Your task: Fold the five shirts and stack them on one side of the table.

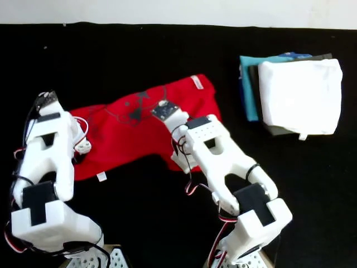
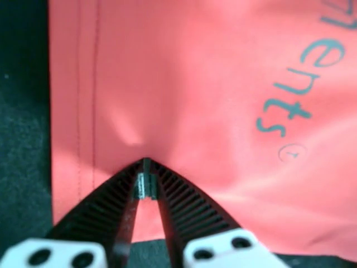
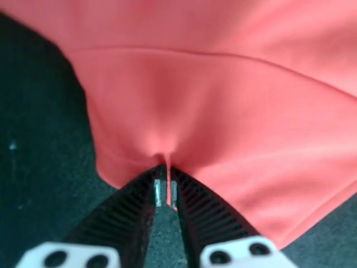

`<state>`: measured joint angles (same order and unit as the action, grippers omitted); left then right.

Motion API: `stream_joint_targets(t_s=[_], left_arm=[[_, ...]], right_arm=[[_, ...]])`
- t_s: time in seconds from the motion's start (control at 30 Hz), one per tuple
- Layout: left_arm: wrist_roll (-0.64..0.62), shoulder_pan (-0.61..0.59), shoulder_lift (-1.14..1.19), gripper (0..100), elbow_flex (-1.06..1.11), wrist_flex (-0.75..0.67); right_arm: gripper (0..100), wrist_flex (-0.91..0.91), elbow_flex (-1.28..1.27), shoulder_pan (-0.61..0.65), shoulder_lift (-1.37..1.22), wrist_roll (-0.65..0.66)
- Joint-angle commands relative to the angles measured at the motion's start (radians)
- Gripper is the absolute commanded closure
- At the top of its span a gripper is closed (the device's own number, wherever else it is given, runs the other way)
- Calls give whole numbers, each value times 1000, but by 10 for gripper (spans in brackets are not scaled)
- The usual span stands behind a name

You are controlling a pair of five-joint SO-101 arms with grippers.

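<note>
A red shirt (image 1: 142,125) with dark print lies spread across the middle of the black table (image 1: 139,206), partly folded. My left gripper (image 2: 146,166) is shut on the red shirt (image 2: 212,100) close to its hemmed edge, pinching up a small fold. My right gripper (image 3: 165,167) is shut on the red shirt (image 3: 223,100) near its edge, the cloth puckering at the tips. In the high view the left arm (image 1: 47,151) stands at the shirt's left end and the right arm (image 1: 215,153) at its lower right side.
A stack of folded shirts (image 1: 298,95) with a white one on top lies at the far right of the table; teal, dark and blue edges show under it. Bare black cloth runs along the front between the arm bases.
</note>
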<state>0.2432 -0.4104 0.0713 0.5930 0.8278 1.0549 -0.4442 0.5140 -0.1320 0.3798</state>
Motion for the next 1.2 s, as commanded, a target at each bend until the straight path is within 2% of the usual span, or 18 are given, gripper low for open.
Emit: stream_joint_targets(t_s=[0.0,0.3,0.4,0.53,0.7,0.97,1.17], left_arm=[[-8,-24,-24,991,36,-97],[-8,-22,-19,991,36,-106],[-8,-7,-19,991,38,-106],[-8,-5,-19,991,38,-106],[-8,-5,-19,991,38,-106],[-8,-5,-19,991,38,-106],[-8,-5,-19,991,38,-106]], right_arm=[[971,77,35,22,-1,-5],[967,170,133,-51,262,37],[891,245,131,-51,277,114],[728,346,99,-16,225,236],[737,311,81,-1,136,342],[735,186,88,13,-82,345],[740,147,232,-61,-242,342]])
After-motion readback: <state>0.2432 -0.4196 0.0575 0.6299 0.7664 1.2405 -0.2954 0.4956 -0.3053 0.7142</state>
